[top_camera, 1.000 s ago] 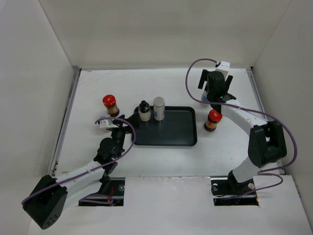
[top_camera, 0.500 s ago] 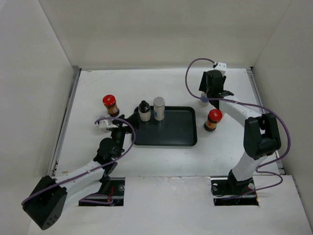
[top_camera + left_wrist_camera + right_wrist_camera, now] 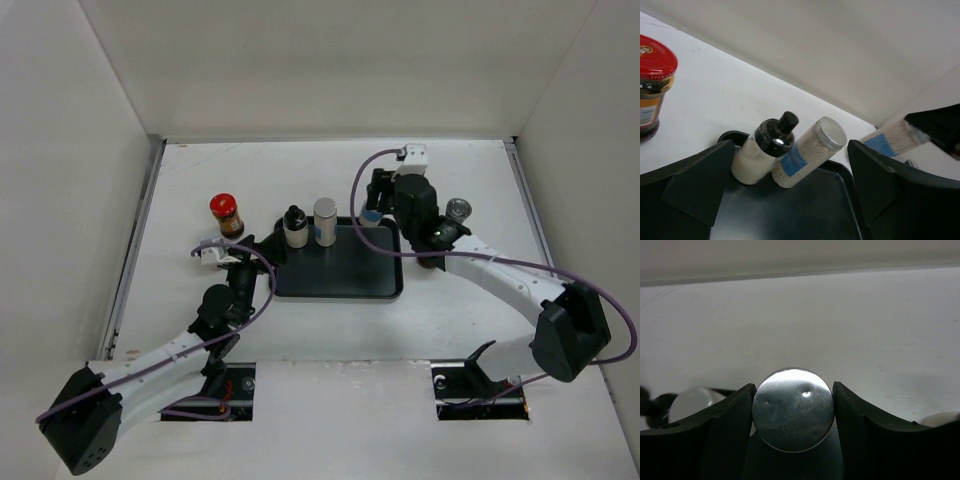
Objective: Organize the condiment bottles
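The right gripper [image 3: 793,390] clamps a blue-labelled shaker [image 3: 792,410], seemingly tilted over the tray [image 3: 350,270]'s far-right rim, so it may topple on release; the left gripper [image 3: 790,147] gapes empty.

Red-lidded jar [image 3: 655,87] cut off by left wrist view's left edge.

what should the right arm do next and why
Probably lower the shaker onto the tray, beside the other shaker: the right fingers clamp it at its silver lid, apparently over the tray's far right corner, and the floor there is bare.
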